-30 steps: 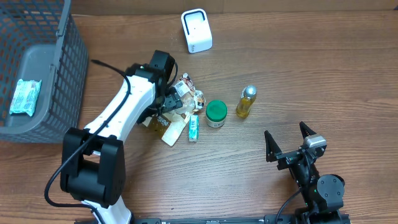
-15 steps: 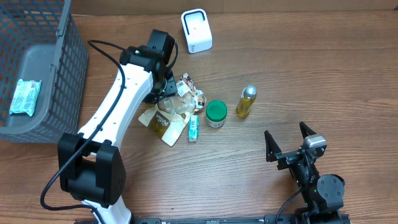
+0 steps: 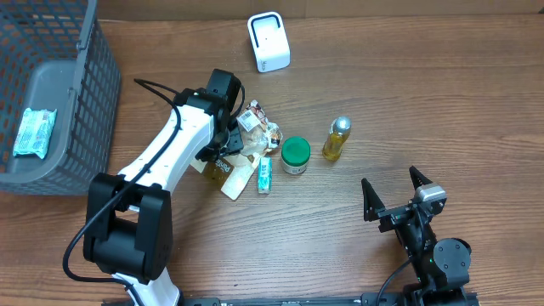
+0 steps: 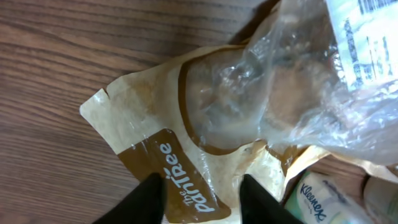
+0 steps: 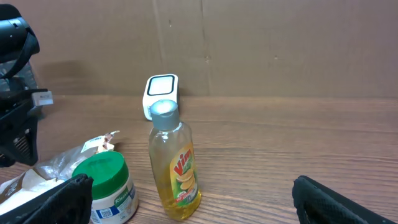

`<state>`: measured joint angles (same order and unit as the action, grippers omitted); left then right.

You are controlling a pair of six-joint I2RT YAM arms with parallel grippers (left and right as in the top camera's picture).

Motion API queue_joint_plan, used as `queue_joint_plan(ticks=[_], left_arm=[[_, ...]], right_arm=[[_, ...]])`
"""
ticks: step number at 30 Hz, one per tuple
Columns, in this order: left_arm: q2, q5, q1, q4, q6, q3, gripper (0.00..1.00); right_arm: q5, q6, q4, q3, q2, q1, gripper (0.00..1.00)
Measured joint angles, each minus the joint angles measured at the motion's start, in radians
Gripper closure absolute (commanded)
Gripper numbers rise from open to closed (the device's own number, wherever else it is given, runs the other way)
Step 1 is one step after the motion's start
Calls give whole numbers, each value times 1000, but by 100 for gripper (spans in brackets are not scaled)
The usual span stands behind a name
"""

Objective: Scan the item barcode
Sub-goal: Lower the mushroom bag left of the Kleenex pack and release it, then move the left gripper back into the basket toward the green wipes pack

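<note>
Overhead view: the snack bag [image 3: 231, 163] lies a bit left of frame centre on the worktop [image 3: 425, 85], in a clutter with a tissue pack [image 3: 265, 174] touching its lower edge and a green-lidded jar [image 3: 295, 155] just beside that. The scanner [image 3: 269, 41] stands well apart, up at the top middle.

In the left wrist view, the left pincer [image 4: 202, 196] sits fairly narrow at the bottom of the frame, its tips either side of the bag's brown printed band. I honestly can't tell if it's actually pinching or just resting on top. The right pincer [image 3: 391, 180] is parked lower right, spread wide and holding nothing.

Handling guess: light, crinkly and floppy, part paper and part clear film, so it'll sag and the film looks slippery. I'd grab the stiffer brown paper edge, not the clear bulge. What looks like a barcode sticker [image 4: 367, 25] sits at the upper right of the wrist frame — keep fingers off that.
</note>
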<state>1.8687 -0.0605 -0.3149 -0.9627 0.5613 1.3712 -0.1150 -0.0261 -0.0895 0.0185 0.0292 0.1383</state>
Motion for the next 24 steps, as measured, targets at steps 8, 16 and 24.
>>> queue_joint_plan(ticks=[8, 16, 24], left_arm=[[0, -30, 27, -194, -80, 279, 46], [-10, -349, 138, -307, -232, 866, 32], [-17, -453, 314, -220, -452, 967, 31]], right_arm=[[0, 0, 0, 0, 0, 0, 0], [0, 0, 0, 0, 2, 0, 0], [0, 0, 0, 0, 2, 0, 0]])
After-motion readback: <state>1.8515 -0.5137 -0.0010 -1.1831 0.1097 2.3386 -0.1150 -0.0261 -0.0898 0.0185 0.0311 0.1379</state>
